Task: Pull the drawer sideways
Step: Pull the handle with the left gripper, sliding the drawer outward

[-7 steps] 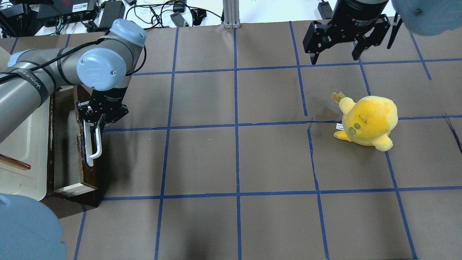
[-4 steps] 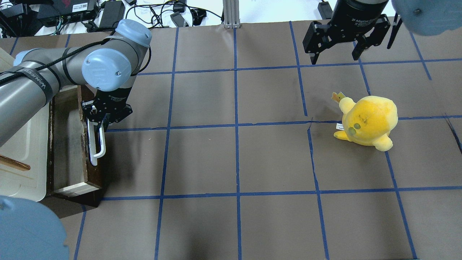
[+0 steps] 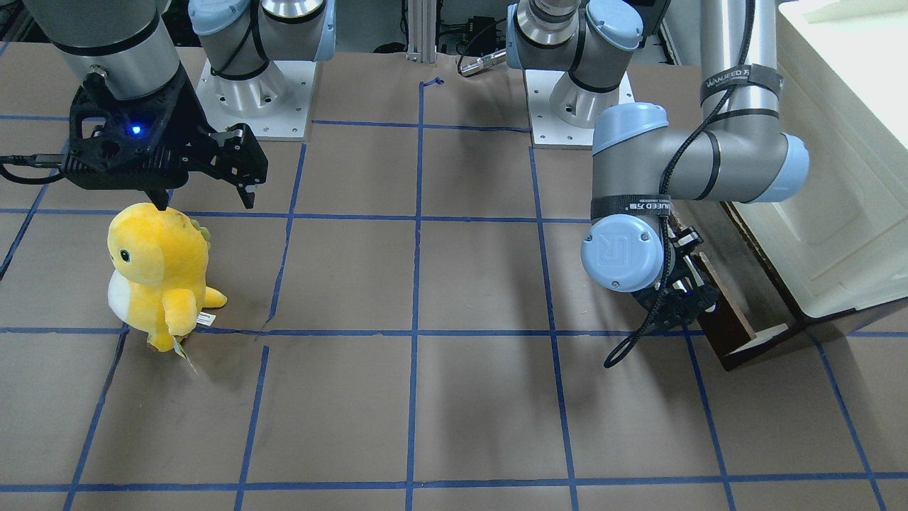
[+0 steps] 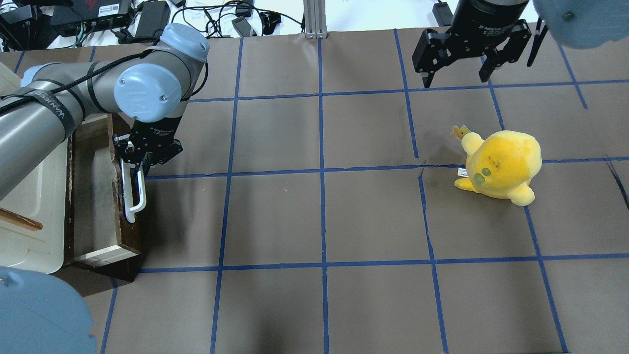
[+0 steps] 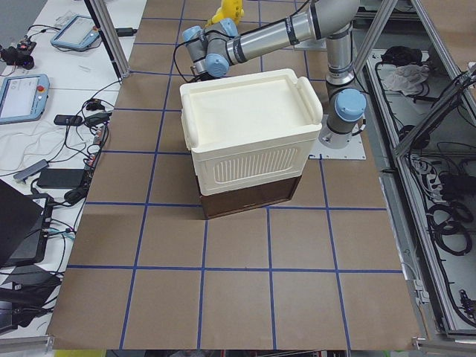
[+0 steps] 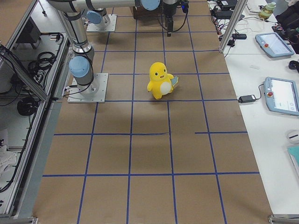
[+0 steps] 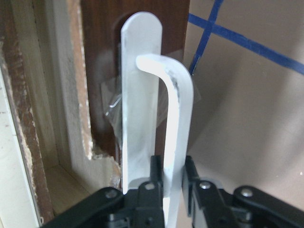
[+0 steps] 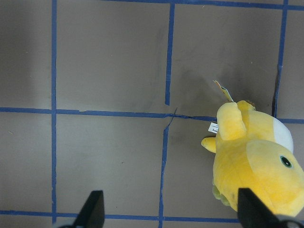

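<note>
Clamped with left jaws on long white plastic bar handle (image 4: 130,196) of shallow brown-fronted wooden drawer (image 4: 96,196), axis twelve-to-six overhead; pull toward three o'clock, with right jaws apart.

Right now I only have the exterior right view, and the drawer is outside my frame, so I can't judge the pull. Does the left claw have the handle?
Observer: Yes. In the left wrist view the left claw is shut on the white handle, near one end of the bar.
Operator: Is the drawer out at all?
Observer: Partly. From overhead, the drawer sticks out of the cream cabinet with its interior exposed.
Operator: And the right claw?
Observer: The right claw is open and holds nothing. It hovers apart from the yellow plush toy.
</note>
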Available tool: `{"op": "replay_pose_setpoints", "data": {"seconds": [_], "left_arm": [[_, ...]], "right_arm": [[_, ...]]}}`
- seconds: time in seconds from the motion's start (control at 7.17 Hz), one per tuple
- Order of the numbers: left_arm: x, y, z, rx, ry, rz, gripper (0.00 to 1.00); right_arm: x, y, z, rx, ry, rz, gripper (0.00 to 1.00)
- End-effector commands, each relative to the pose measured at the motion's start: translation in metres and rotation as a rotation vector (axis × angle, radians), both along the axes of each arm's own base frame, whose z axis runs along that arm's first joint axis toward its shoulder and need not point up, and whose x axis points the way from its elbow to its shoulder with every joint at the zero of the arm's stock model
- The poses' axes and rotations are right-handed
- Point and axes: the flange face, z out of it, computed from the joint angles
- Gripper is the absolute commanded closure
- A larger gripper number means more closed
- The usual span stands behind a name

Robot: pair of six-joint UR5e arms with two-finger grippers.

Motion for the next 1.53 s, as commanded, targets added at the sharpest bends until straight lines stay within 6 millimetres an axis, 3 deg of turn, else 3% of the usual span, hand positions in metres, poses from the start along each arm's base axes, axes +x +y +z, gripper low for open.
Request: {"op": "replay_pose_setpoints", "data": {"seconds": [0.0, 1.39], "left_arm": [[-0.0048, -0.0001, -0.0004, 0.0, 0.001, -0.007, 0.92], [-0.0102, 0.0005, 0.0032, 0.006, -0.006, -0.022, 0.92]], "right_arm": [[0.0, 0.0, 0.0, 0.0, 0.0, 0.0, 0.0], [0.0, 0.0, 0.0, 0.0, 0.0, 0.0, 0.0]]}}
